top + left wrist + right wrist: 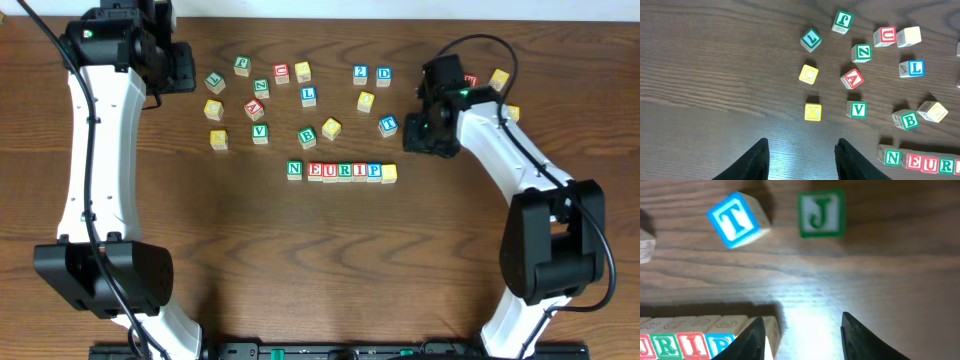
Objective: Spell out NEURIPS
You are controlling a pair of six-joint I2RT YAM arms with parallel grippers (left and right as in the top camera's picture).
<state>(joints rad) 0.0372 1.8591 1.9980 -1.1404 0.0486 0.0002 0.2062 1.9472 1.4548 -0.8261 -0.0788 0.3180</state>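
A row of cubes lies mid-table: green N (294,169), red E (314,171), red U (330,172), green R (345,172), red I (360,171), blue P (374,171) and a yellow-faced cube (389,173) at the right end. My right gripper (425,148) hangs just right of that end. In the right wrist view the right gripper (802,337) is open over bare wood, and the end cube (774,330) lies below its left finger. My left gripper (180,68) stays far back left, open and empty (802,152), with the N (892,157) to its right.
Loose cubes are scattered behind the row: blue T (737,219), green J (821,214), blue L (309,96), green B (307,136), green V (260,132), red A (853,78), yellow K (813,112). More cubes lie behind the right arm (499,78).
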